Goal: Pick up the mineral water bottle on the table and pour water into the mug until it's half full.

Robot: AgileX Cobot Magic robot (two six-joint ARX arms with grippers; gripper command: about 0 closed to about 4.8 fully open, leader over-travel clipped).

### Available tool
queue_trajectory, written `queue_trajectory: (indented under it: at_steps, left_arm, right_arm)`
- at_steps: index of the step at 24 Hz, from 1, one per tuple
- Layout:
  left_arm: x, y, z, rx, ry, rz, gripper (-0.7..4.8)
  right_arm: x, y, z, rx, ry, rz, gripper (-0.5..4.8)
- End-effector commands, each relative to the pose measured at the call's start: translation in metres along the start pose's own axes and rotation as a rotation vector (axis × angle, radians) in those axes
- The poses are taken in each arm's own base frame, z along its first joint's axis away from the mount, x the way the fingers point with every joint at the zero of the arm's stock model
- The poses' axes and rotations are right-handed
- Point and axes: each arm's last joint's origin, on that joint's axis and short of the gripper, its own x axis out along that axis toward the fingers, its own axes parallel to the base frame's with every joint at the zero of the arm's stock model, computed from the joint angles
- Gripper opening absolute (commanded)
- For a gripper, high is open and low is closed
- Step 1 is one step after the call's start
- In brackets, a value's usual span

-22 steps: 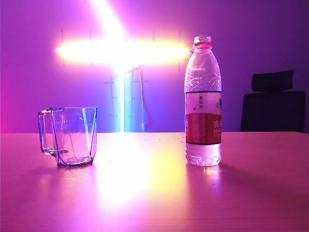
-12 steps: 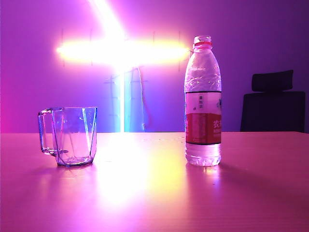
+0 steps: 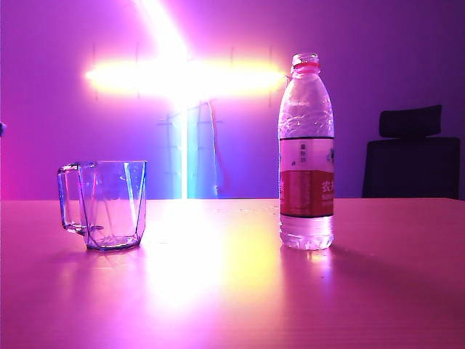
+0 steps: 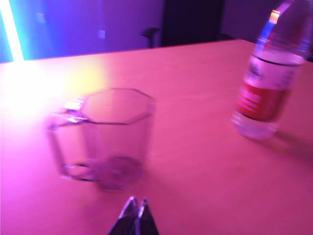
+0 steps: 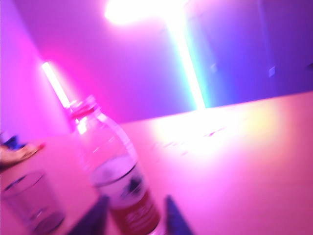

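The tall clear plastic bottle (image 5: 115, 176) stands ahead of the right tool's (image 5: 134, 215) parted fingers, unheld; the left tool (image 4: 135, 213), fingertips together, faces the faceted glass mug (image 4: 105, 137) on the desk (image 3: 232, 291).

One mineral water bottle (image 3: 306, 153) and one mug (image 3: 103, 204) are seen on one table (image 3: 232, 305). One black chair (image 3: 411, 154) is seen beyond the table's far right edge. Two grippers are counted: the left gripper (image 4: 134, 211), and the right gripper (image 5: 133, 214).
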Motion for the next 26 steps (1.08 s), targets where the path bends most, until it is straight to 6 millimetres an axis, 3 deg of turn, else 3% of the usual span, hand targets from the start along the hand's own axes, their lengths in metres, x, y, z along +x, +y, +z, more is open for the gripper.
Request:
queue_trajectory:
  at_steps: [1, 2, 3, 9, 21, 26]
  left_arm:
    - [0.003, -0.003, -0.003, 0.008, 0.055, -0.037, -0.02]
    - [0.005, -0.003, -0.005, 0.009, 0.076, -0.036, -0.02]
    - [0.005, -0.003, -0.005, 0.009, 0.083, -0.036, -0.02]
    - [0.005, -0.003, -0.005, 0.009, 0.081, -0.036, -0.02]
    - [0.005, -0.003, -0.005, 0.009, 0.081, -0.035, -0.02]
    - [0.005, -0.003, -0.005, 0.009, 0.081, -0.035, -0.02]
  right_arm:
    - [0.006, 0.012, 0.012, -0.026, 0.003, 0.049, 3.44]
    - [0.01, 0.017, 0.015, -0.075, 0.03, 0.075, 4.53]
    - [0.016, 0.022, 0.014, -0.128, 0.07, 0.106, 4.79]
    - [0.053, 0.037, -0.015, -0.21, 0.208, 0.145, 4.79]
    - [0.141, 0.029, -0.086, -0.219, 0.202, 0.188, 4.79]
    - [0.169, 0.03, -0.097, -0.218, 0.209, 0.196, 4.79]
